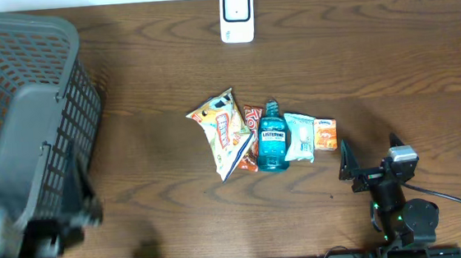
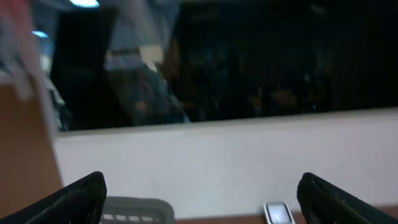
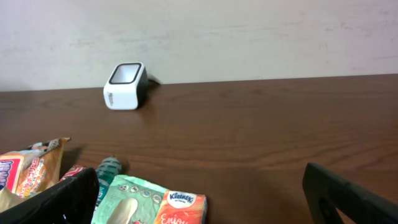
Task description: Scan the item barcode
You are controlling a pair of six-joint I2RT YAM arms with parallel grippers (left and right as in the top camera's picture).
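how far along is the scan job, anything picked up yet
Nothing looks done yet. The snack bag, Listerine bottle and Kleenex pack lie together mid-table, apart from the scanner at the far edge. In hand: nothing; the left gripper and right gripper are both open and empty. To do: pick an item and show its barcode to the scanner.

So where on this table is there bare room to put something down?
Bare wood lies between the scanner and the Listerine bottle, between the basket and the snack bag, and right of the tissue pack across the table. The middle is crowded: bag, bottle and pack lie bunched together.
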